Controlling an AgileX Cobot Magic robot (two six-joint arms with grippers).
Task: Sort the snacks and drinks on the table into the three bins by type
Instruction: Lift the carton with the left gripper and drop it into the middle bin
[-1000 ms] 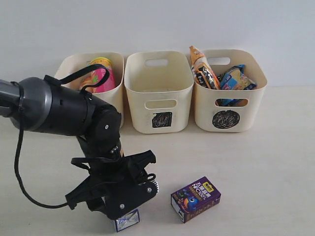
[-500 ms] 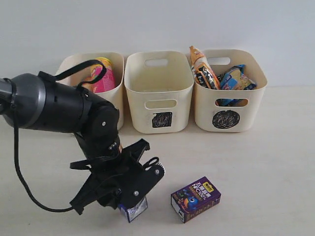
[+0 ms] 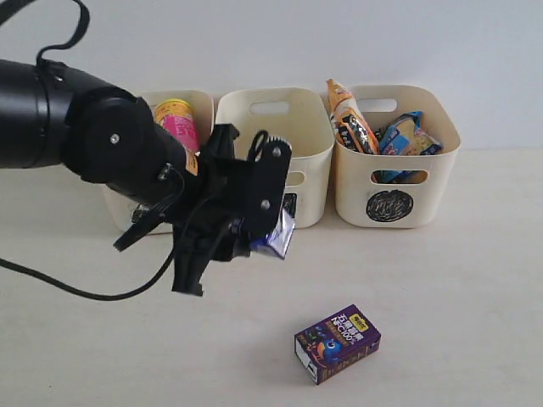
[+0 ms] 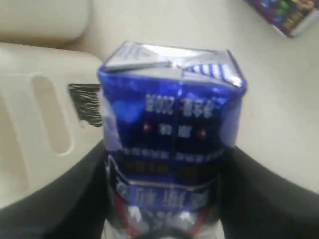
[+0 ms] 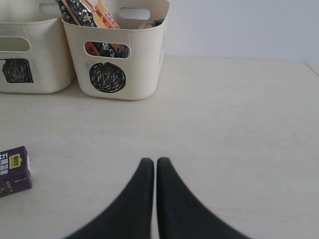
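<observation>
L gripper point(image 3: 261, 231) is part open, jaws clamped on both sides of the blue-white drink carton point(image 3: 278, 240). In the wrist view the dark fingers point(image 4: 75, 199) press its two flanks w/ the folded top end facing the cam. Carton is up off the table point(image 3: 441, 305), tilted, hanging just in front of the middle bin point(image 3: 271, 153), the one w/ the black square scribble, and partly covering that mark. It's not inside any bin. Purple carton point(image 3: 337, 343) lies flat on the table, nearer the cam and to the right of the L arm, well apart from the bins. Left bin point(image 3: 193, 95) holds a pink tube point(image 3: 181, 131) w/ a yellow tube end point(image 3: 171, 108) beside it; the arm hides its mark. Right bin point(image 3: 441, 186), circle mark, has the orange-black packet point(image 3: 349, 114) standing up and the blue-white packet point(image 3: 407, 134) next to it. R gripper point(image 5: 155, 169) is shut tight, tips touching, nothing btwn them, over bare table. The purple carton is off to one side, and the circle bin is ahead of it.
</observation>
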